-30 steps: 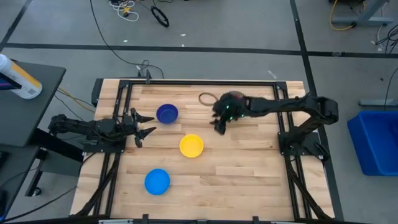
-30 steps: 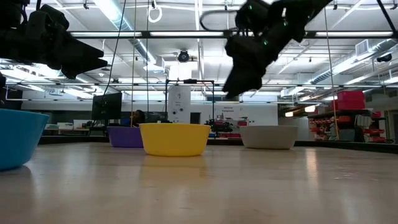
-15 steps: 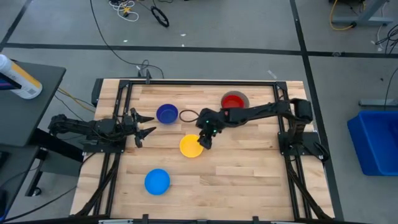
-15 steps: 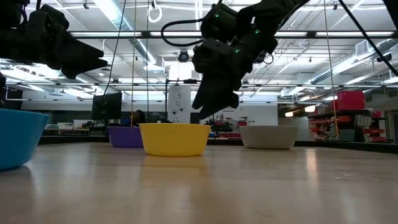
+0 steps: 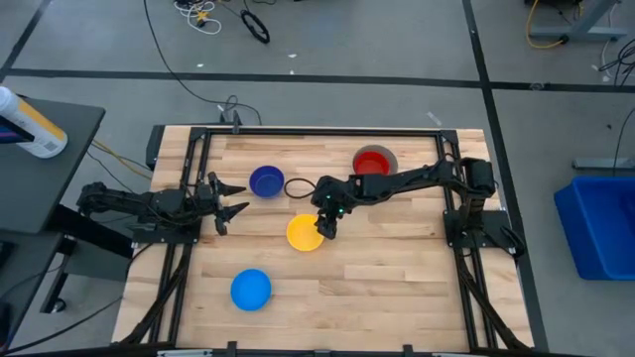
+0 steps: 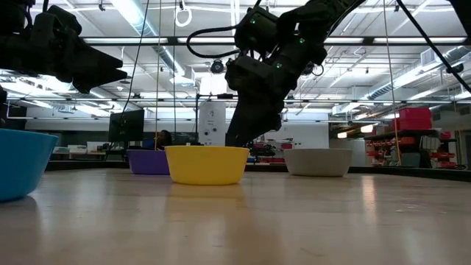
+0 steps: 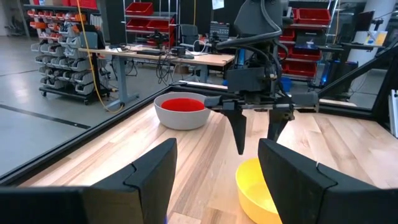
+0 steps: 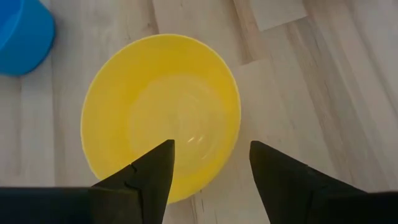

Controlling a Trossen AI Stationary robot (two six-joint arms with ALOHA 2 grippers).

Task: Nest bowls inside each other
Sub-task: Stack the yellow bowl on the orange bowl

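Looking across my table from the near edge, I see the light blue round plastic bowl (image 5: 250,289) closest, alone. Next, the yellow round plastic bowl (image 5: 305,233) sits mid-table with my right gripper (image 5: 324,226) poised over its rim, fingers spread wide and empty. Off to the side my left gripper (image 5: 229,198) waits, also parted and empty, near the dark blue round plastic bowl (image 5: 266,180). Farthest, the red round plastic bowl (image 5: 372,162) rests nested inside the grey round plastic bowl (image 7: 180,118)

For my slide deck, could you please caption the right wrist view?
Right tool, open, poised over the rim of the empty yellow bowl on the wooden table, light blue bowl nearby.
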